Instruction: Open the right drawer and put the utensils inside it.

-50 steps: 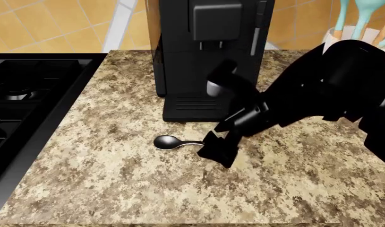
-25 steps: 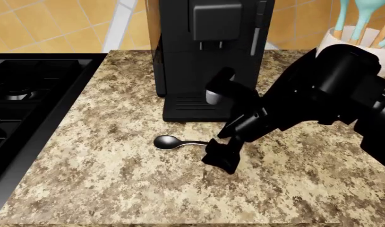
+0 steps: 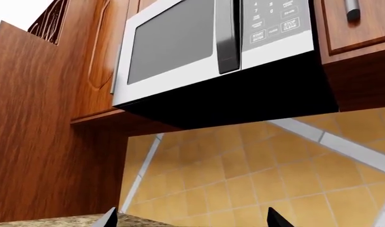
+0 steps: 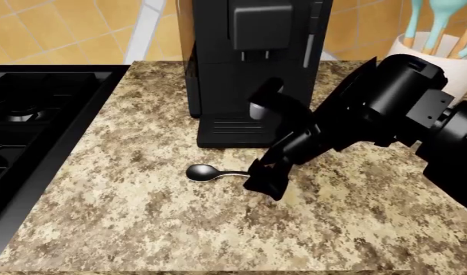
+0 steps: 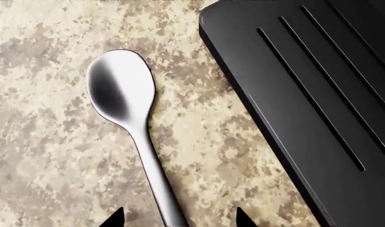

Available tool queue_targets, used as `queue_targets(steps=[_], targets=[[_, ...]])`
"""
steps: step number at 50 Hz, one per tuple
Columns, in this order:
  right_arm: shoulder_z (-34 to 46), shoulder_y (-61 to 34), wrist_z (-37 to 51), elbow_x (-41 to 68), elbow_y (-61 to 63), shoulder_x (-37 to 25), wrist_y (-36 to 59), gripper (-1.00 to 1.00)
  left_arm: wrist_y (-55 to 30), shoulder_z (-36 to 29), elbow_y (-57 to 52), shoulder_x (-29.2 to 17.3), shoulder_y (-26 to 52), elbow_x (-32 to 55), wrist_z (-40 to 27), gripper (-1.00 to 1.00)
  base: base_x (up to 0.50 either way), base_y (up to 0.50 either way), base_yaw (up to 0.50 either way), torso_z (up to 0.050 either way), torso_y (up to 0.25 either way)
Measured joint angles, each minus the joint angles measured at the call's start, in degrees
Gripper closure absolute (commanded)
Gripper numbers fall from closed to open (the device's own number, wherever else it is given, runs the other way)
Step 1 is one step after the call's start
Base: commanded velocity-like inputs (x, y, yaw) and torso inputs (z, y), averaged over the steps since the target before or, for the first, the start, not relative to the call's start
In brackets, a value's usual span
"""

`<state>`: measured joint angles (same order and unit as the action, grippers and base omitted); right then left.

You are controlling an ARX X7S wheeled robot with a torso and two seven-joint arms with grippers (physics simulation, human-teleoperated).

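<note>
Speckled brown granite makes up the counter (image 4: 141,217), bounded on the left by a black stove (image 4: 34,120) and in front by its own edge along the bottom of the head view. Between that edge and the spoon (image 4: 206,172) lies a broad stretch of bare stone. Against the tiled wall stands a black coffee machine (image 4: 248,63), its ribbed drip tray (image 5: 318,94) just beside the spoon but not touching it. At the back right a white crock (image 4: 428,48) holds teal spatulas (image 4: 439,20) with wooden handles.

From the right, the right arm reaches down and left across the counter, with the right claw (image 4: 262,182) tipped low over the spoon's handle end. Its two fingertips (image 5: 116,218) stand apart on either side of the handle, so the jaws are open and hold nothing.

High and turned upward, the left claw (image 3: 189,220) faces a microwave (image 3: 218,52) under wooden cabinets (image 3: 47,118), its tips spread wide and empty.
</note>
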<state>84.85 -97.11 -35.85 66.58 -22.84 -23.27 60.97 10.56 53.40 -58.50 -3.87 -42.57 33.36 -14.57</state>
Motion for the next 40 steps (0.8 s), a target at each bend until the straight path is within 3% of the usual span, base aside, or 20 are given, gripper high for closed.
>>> queue_targets(steps=[23,24,40], targets=[[2.21,-0.28,-5.62,-5.15,-1.79,1.49,-3.46,-1.00,-0.34,-0.79,-0.07,-0.37,0.06,-0.99,-0.50,-1.00,0.00,0.00,0.00,-0.003,0.000],[2.26,-0.28,-5.67,-5.26,-1.74,1.52,-3.51,1.00,-0.35,-0.82,-0.04,-0.39,0.08,-1.03,-0.50,-1.00,0.00,0.00,0.00,0.000,0.000],[2.09,-0.09,-4.67,-5.26,0.53,1.04,-3.87,1.00,-0.45,-1.03,-0.18,-0.55,0.13,-1.40,-0.62,-1.00,0.00,0.00,0.00,-0.003,0.000]])
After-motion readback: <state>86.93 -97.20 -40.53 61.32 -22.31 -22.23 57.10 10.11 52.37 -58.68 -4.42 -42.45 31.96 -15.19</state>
